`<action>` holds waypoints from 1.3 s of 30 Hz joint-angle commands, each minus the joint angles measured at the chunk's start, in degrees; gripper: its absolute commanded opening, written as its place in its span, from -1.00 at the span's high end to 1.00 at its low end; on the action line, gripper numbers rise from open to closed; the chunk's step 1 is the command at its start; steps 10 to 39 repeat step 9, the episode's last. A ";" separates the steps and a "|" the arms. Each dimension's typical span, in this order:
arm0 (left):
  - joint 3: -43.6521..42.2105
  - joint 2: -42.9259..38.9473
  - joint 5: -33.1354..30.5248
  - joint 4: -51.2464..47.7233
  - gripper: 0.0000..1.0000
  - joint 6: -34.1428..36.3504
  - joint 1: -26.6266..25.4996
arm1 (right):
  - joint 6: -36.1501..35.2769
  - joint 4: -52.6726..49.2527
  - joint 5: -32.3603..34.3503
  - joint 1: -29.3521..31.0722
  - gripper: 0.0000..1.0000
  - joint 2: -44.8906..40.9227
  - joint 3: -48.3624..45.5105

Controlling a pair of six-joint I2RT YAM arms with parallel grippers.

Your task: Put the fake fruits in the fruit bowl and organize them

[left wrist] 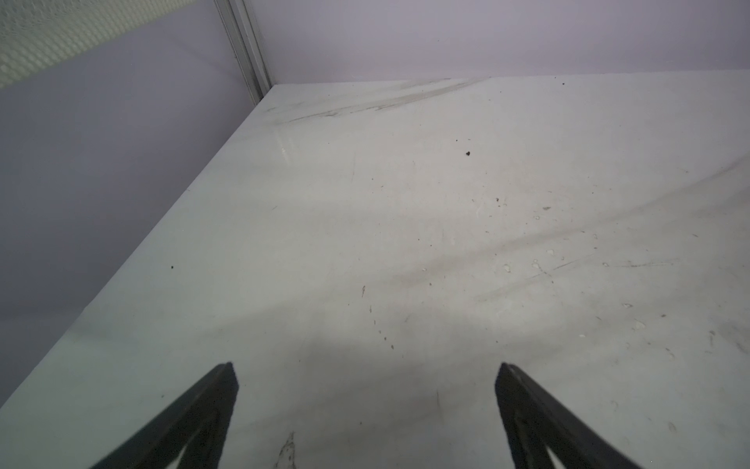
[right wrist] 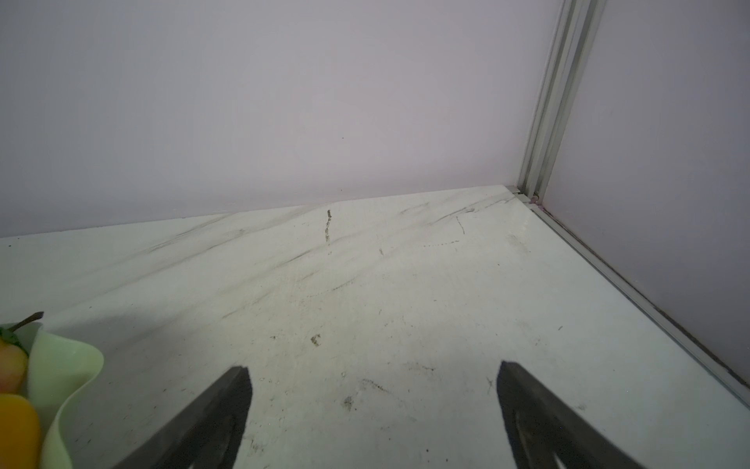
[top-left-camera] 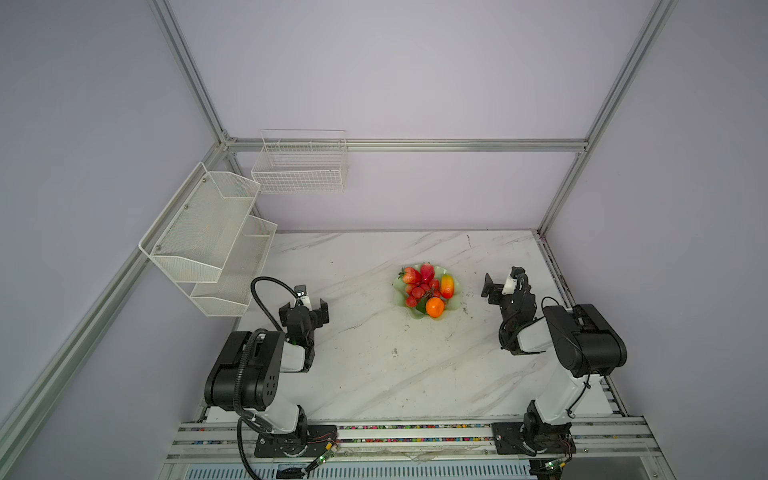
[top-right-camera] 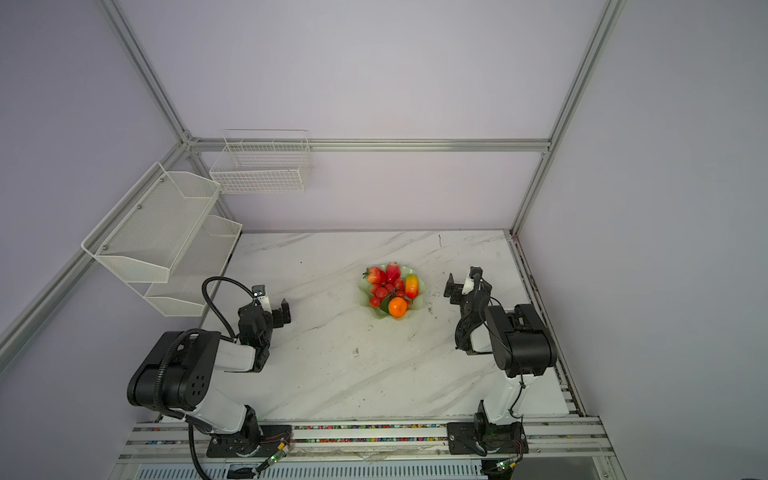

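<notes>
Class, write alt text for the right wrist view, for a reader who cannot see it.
The right tool stands open and empty above a scuffed marble table. At the frame's edge shows the wavy rim of the pale green fruit bowl, with fake fruits inside; a lilac wall stands behind.

The table top (top-left-camera: 374, 374) was a white marble-patterned slab, smooth with a dull sheen, scuffed and speckled. The fruit bowl (right wrist: 65, 365) looked like smooth, glossy pale-green plastic. The fake fruits (top-left-camera: 435, 307) looked like slightly shiny plastic. The far-left baskets (top-left-camera: 199, 232) were white-coated metal mesh, and the frame rails (top-left-camera: 407, 145) were bare brushed metal.
</notes>
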 commanded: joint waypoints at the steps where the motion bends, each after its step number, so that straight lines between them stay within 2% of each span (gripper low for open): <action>1: 3.18 -0.60 0.81 3.15 -1.00 -0.12 0.32 | -1.10 0.90 0.80 -0.26 -0.95 -0.79 0.60; 39: 3.15 -0.62 0.81 3.09 -1.00 -0.11 0.34 | -1.16 0.83 0.63 -0.32 -0.95 -0.61 0.63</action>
